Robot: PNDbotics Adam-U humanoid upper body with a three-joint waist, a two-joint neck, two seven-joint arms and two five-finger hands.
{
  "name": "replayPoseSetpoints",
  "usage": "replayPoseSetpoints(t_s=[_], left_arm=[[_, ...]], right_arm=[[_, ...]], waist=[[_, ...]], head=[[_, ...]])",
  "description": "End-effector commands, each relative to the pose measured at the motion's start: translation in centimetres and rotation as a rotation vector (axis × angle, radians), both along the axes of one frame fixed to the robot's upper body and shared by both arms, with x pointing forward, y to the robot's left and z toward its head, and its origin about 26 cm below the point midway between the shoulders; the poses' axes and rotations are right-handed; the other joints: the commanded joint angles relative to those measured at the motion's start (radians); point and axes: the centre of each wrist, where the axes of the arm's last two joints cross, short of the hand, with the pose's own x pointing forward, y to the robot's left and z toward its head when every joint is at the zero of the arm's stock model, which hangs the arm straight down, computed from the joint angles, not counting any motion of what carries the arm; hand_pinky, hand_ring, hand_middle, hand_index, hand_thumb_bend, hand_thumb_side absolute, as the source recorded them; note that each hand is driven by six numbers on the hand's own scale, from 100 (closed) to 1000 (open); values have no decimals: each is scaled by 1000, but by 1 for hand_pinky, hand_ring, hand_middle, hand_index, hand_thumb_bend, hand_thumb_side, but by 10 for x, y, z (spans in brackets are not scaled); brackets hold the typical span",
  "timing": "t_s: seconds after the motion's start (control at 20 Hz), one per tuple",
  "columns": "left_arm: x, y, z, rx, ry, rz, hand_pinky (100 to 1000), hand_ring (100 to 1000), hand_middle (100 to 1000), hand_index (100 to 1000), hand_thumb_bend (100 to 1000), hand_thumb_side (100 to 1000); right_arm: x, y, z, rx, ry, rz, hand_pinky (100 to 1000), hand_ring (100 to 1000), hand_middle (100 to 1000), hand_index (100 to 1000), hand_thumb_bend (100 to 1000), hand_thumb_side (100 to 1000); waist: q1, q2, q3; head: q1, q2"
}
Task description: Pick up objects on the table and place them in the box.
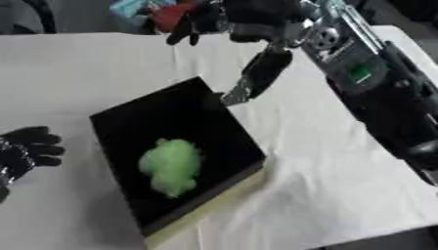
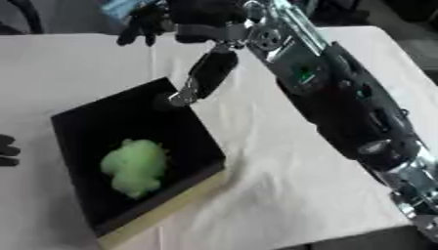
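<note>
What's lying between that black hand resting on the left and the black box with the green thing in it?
Nothing: in the left eye view, only bare white tablecloth separates the left hand from the black box.

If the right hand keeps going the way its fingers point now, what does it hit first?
The right hand is at the table's far edge, fingers pointing down and left. The black box looks like the first contact, though depth is unclear.
</note>
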Motion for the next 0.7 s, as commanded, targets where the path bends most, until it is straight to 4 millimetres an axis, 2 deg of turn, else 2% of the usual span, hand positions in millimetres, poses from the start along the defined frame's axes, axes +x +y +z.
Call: replayPoseSetpoints(t_s=[0.05, 0.3, 0.7], left_arm=[[0, 2, 3, -3, -11, 13, 747, 754, 730, 855, 362, 1000], [0, 4, -1, 1, -2, 26, 747, 754, 730, 854, 361, 1000], [-1, 7, -6, -1, 8, 51, 747, 754, 729, 854, 357, 1000]], right_arm=[[-23, -5, 19, 103, -92, 32, 729, 715, 788, 906, 446, 519], [-37, -5, 11, 216, -114, 50, 714, 693, 753, 888, 411, 486], [-29, -18, -27, 407, -26, -15, 686, 651, 687, 850, 308, 480]], waist=[[8, -14, -12], [16, -9, -34], [32, -4, -63]], head=[[30, -1], [72, -6], [129, -10]])
